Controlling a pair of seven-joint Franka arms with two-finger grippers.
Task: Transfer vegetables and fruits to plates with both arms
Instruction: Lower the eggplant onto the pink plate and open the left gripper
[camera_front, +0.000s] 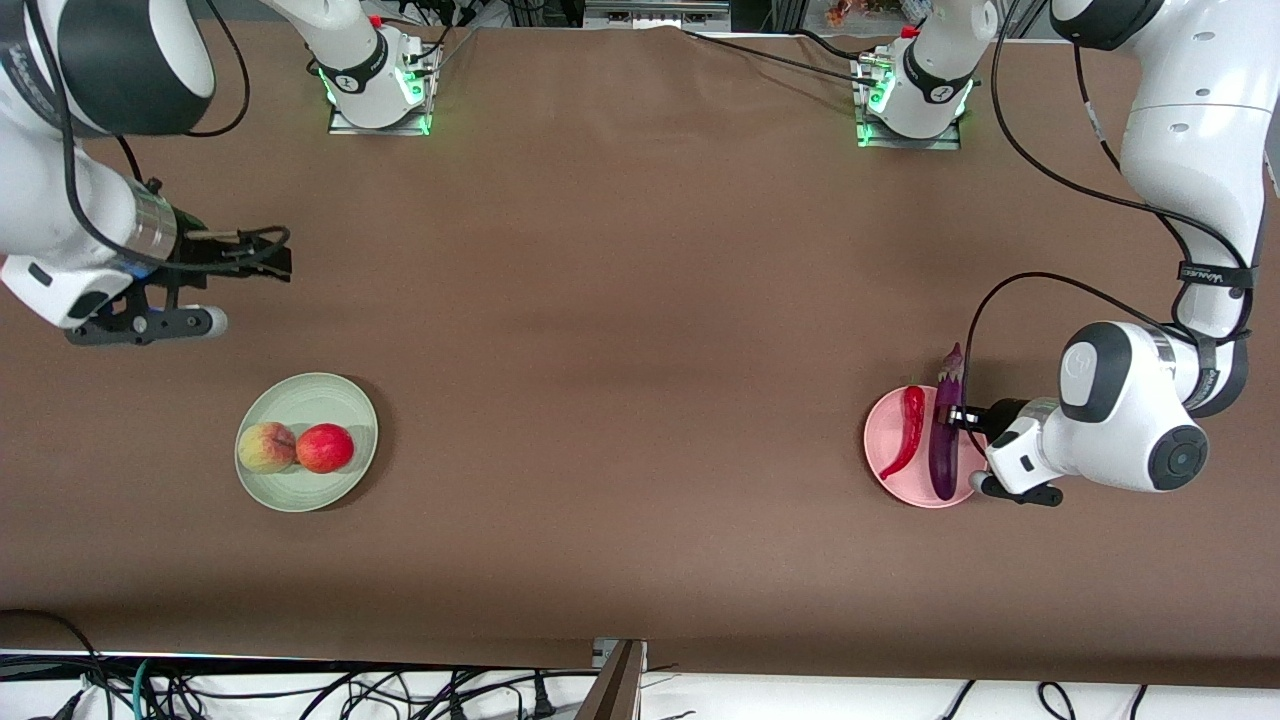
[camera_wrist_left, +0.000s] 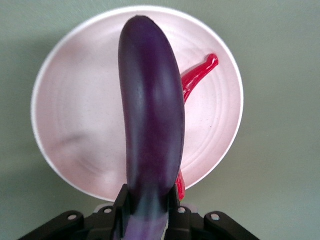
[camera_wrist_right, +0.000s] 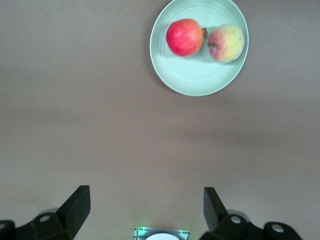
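While the right gripper moves away with fingers spread over bare counter, peach and apple on the green plate, left gripper clamps the eggplant over the pink plate beside the chili; next: lower, release.

Eggplant stem end still attached
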